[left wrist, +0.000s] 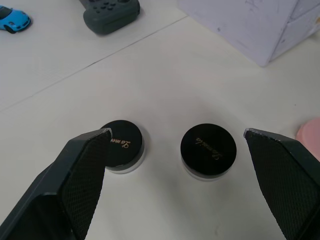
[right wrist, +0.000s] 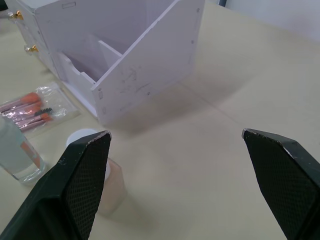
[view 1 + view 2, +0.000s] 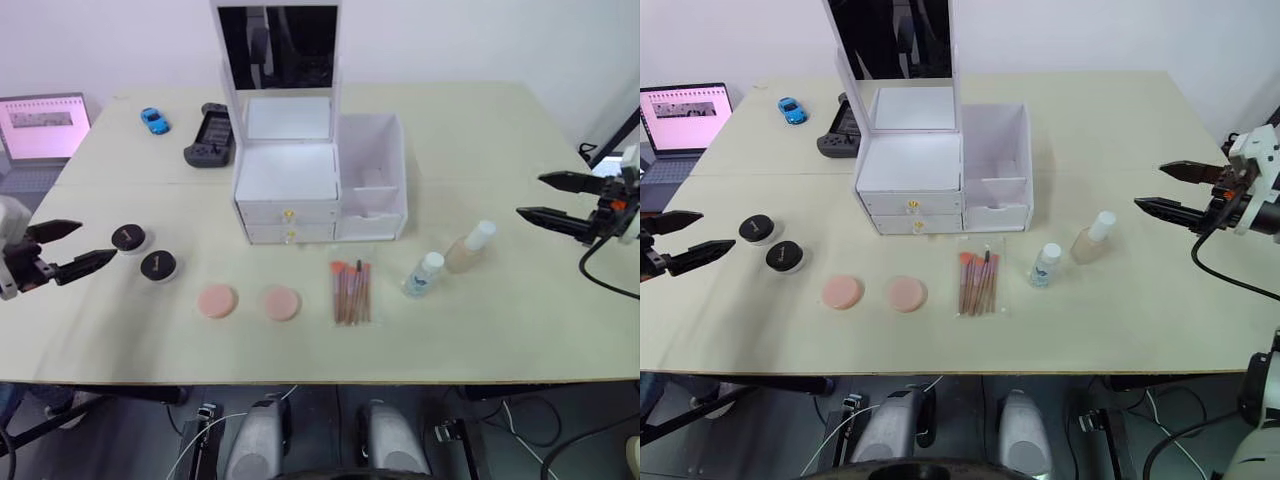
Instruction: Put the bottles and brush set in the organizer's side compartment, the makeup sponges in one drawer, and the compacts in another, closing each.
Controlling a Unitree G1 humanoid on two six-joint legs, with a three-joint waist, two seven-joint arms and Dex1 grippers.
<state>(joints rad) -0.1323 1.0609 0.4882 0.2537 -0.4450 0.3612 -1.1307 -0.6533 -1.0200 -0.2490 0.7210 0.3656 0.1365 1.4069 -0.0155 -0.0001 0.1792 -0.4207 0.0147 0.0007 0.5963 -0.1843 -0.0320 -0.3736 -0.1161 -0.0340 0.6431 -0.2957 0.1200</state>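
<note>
The white organizer (image 3: 288,190) stands mid-table with its mirror lid up, both gold-knobbed drawers shut, and the side compartment (image 3: 372,180) on its right. In front lie two pink makeup sponges (image 3: 217,301) (image 3: 281,302), the brush set (image 3: 351,293), a short clear bottle (image 3: 424,273) and a taller beige bottle (image 3: 470,247). Two black compacts (image 3: 129,238) (image 3: 159,265) sit at the left, just ahead of my open left gripper (image 3: 72,248). My right gripper (image 3: 545,197) hovers open to the right of the bottles, holding nothing.
A dark game controller (image 3: 210,137) and a small blue toy car (image 3: 154,121) lie behind the organizer at the left. A laptop (image 3: 42,127) stands off the table's far left corner. A cable (image 3: 600,270) hangs from my right arm.
</note>
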